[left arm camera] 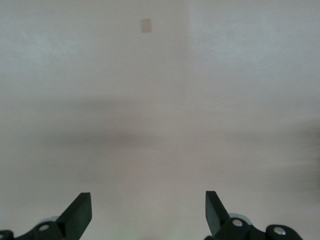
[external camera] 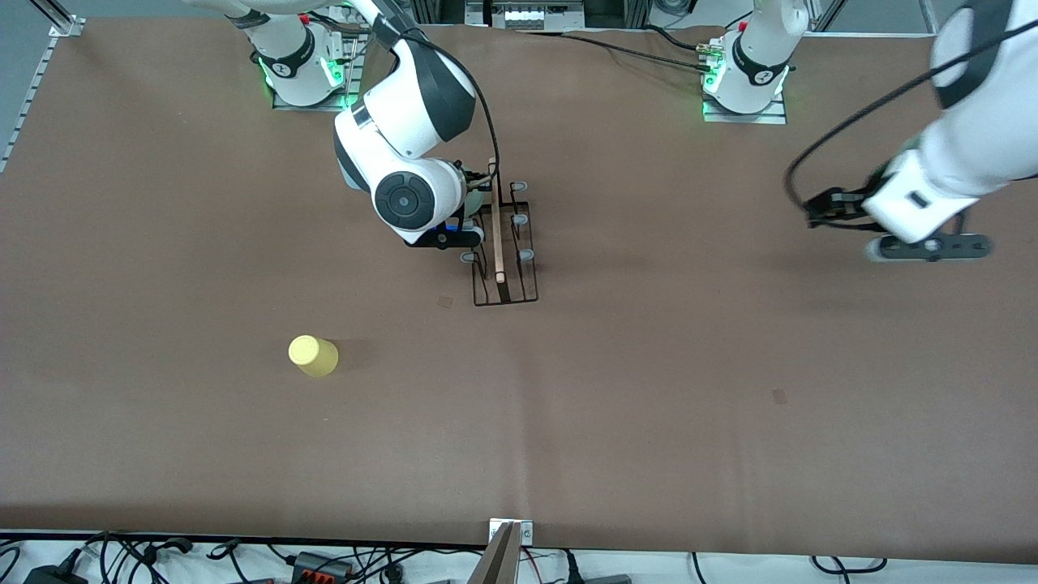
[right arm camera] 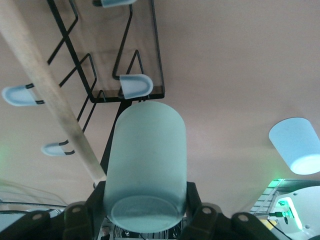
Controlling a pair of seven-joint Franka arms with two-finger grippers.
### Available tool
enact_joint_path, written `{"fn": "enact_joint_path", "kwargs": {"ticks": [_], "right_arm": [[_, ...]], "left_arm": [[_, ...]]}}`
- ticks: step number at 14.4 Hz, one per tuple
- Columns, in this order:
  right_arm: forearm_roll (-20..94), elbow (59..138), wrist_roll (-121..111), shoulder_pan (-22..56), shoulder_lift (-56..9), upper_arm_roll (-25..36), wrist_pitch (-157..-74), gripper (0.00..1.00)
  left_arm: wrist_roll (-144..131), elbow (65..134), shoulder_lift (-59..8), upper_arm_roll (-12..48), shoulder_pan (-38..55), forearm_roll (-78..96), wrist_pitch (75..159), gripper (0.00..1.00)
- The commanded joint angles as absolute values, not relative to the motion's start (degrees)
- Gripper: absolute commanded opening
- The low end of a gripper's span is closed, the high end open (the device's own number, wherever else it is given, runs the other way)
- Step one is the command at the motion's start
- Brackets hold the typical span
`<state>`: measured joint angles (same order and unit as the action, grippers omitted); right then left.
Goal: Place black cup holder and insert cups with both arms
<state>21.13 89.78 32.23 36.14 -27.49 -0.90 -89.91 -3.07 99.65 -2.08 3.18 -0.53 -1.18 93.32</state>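
A wide brown table [external camera: 649, 389] fills the scene, with both arm bases along its edge farthest from the front camera. The right gripper [right arm camera: 145, 207] hangs just above the black cup holder [external camera: 504, 251], its two fingers [right arm camera: 82, 220] clamped on the sides of the pale mint green cup [right arm camera: 147, 170]. The cup lies between them with its closed base toward the wrist camera and its body pointing out toward the rack. One grey-tipped peg [right arm camera: 135, 86] stands just past the cup's outer end, close to it; whether the two touch cannot be told. Beside the held cup runs the rack's light wooden rod handle [external camera: 496, 231], which marks the holder's long axis: in the front view it runs from near the robots' bases toward the front camera, with the pegs set in rows on both sides of it. The rack sits on its rectangular wire base, right under the right wrist. Off to one side of this gripper, on the table near the right arm's base, the light blue cup [right arm camera: 296, 145] stands mouth down. The yellow cup [external camera: 313, 355] also stands mouth down, well apart from the rack and nearer to the front camera. The left gripper [left arm camera: 148, 212] hovers over bare table toward the left arm's end, its fingers spread wide with nothing between them. No readable writing or label shows anywhere.
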Motion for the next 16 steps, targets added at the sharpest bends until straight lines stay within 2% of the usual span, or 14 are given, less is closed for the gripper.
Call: {"fn": "enact_joint_path", "kwargs": {"ticks": [1,7,8,9,10,12,14,16], "right_arm": [[22.0,90.3,32.7,36.5,-27.7,-0.6,-89.7,0.33],[22.0,90.1,32.7,36.7,-29.4,-0.6,-91.7,0.34],[22.0,90.1,32.7,36.8,-30.0,-0.6,-91.9,0.44],[22.0,90.1,32.9,36.9,-30.2,-0.6,-93.2,0.94],[22.0,90.1,33.8,36.7,-30.6,-0.5,-94.0,1.0],[21.6,89.5,35.1,36.4,-30.5,-0.4,-94.0,1.0],[21.2,88.3,35.1,35.7,-29.2,0.5,-93.2,1.0],[20.0,87.5,34.6,34.0,-26.5,4.0,-93.1,1.0]], "left_arm": [[-2.3,100.5,-0.8,-1.9,2.7,-0.9,94.9,1.0],[-9.7,100.3,-0.5,-1.1,2.3,-1.1,93.4,1.0],[-9.5,99.6,-0.8,-0.8,2.3,-1.5,93.4,1.0],[-9.8,98.6,-1.1,-0.7,1.1,-1.5,93.5,1.0],[-9.6,98.3,-1.8,1.2,-0.9,-1.8,93.6,1.0],[-9.6,98.3,-1.7,5.9,-5.3,-1.8,94.6,1.0],[-9.6,98.3,-1.5,6.2,-5.4,-1.8,94.6,1.0],[-9.3,98.3,-1.3,6.2,-5.4,-1.3,94.6,1.0]]}}
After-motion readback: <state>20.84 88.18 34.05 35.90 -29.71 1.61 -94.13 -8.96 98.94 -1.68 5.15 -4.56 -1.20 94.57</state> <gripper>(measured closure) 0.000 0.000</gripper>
